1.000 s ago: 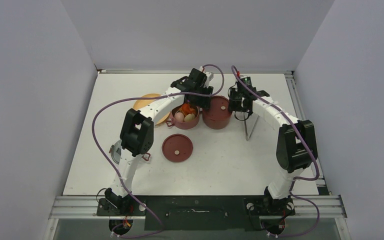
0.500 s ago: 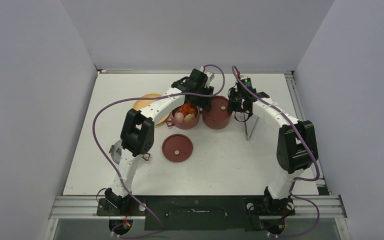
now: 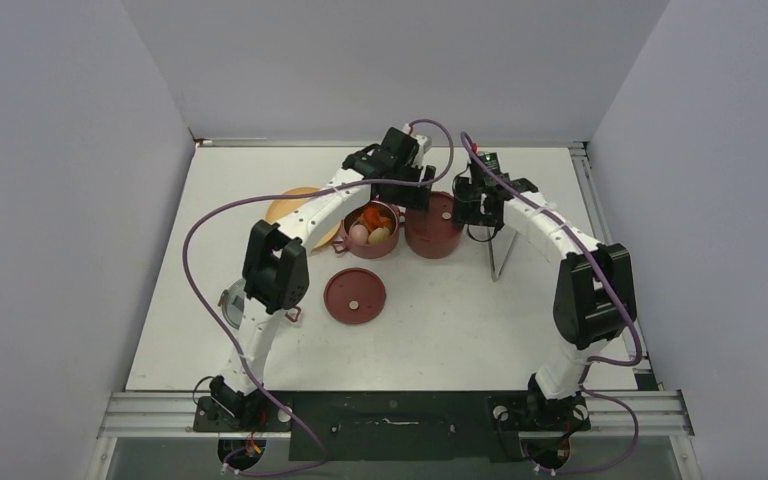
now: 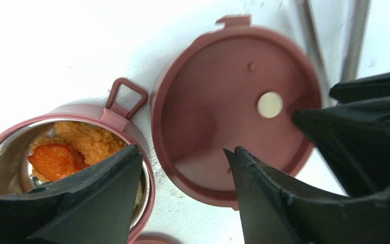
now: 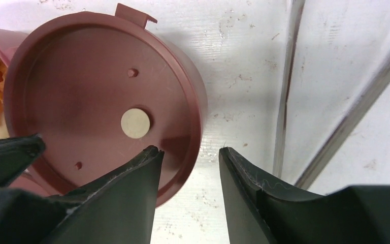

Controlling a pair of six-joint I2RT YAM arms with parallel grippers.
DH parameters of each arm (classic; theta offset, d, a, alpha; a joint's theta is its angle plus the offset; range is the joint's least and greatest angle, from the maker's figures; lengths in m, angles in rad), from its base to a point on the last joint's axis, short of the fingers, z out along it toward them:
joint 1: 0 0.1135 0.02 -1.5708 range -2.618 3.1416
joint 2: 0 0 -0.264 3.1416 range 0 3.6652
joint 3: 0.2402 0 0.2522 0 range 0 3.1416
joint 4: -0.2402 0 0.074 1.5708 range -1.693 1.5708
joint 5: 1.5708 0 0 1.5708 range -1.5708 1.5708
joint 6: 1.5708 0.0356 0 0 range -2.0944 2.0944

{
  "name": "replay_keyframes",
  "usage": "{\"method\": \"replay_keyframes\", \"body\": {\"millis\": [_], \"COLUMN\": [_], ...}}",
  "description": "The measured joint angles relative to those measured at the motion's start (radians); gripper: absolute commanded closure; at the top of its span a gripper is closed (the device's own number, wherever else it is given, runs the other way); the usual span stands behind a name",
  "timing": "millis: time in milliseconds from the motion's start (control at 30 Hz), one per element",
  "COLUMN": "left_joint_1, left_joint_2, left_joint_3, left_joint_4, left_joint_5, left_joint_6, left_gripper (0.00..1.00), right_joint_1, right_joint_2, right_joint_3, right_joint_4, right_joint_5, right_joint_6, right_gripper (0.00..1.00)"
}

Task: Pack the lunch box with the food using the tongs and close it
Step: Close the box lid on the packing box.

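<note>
Behind a loose maroon lid (image 3: pixel 355 296) at centre frame, the open container (image 3: pixel 370 253) holding food (image 4: pixel 81 142) and the lidded container (image 3: pixel 433 238) stand side by side. The left gripper (image 4: pixel 183 151) hangs parted and empty over their adjoining rims. The right gripper (image 5: pixel 190 150), likewise parted, straddles the lidded container's right rim, with the tongs (image 5: pixel 286 96) just to its right.

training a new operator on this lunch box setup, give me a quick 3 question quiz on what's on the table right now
1. True or false: the tongs lie on the table, unheld.
2. The loose lid lies: A on the table, on the near side of the open container; B on top of that container; C under the tongs.
3. Short answer: what is in the open container?
Key: 1 true; 2 A; 3 food.
</note>
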Motion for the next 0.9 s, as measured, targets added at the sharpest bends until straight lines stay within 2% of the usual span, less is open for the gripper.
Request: {"method": "replay_keyframes", "body": {"millis": [67, 167, 300, 400, 500, 633, 767, 900], "left_joint_1": [-0.001, -0.002, 0.002, 0.011, 0.034, 0.106, 0.208, 0.303], "left_joint_2": [0.000, -0.012, -0.090, -0.207, -0.360, -0.544, -0.605, -0.592], "left_joint_3": [0.062, 0.130, 0.121, 0.011, -0.174, -0.448, -0.611, -0.665], "left_joint_4": [-0.026, -0.042, -0.058, -0.037, 0.005, 0.095, 0.149, 0.159], "left_joint_5": [-0.008, -0.025, -0.045, -0.051, -0.051, -0.026, 0.019, 0.051], "left_joint_6": [-0.001, 0.001, 0.009, 0.012, 0.007, -0.023, -0.045, -0.047], "left_gripper": [0.23, 0.20, 0.18, 0.17, 0.17, 0.25, 0.29, 0.29], "right_joint_1": [0.002, 0.005, 0.005, 0.005, 0.006, 0.006, 0.006, 0.006], "right_joint_2": [-0.011, -0.046, -0.135, -0.211, -0.282, -0.334, -0.349, -0.351], "right_joint_3": [0.018, 0.047, 0.059, 0.058, 0.045, 0.011, -0.048, -0.119], "right_joint_4": [-0.031, -0.063, -0.070, -0.070, -0.060, -0.048, -0.037, -0.029], "right_joint_5": [0.015, 0.034, 0.045, 0.044, 0.028, 0.004, -0.009, -0.020], "right_joint_6": [-0.005, -0.012, -0.019, -0.020, -0.020, -0.020, -0.020, -0.016], "right_gripper": [0.50, 0.47, 0.43, 0.41, 0.41, 0.41, 0.40, 0.40]}}
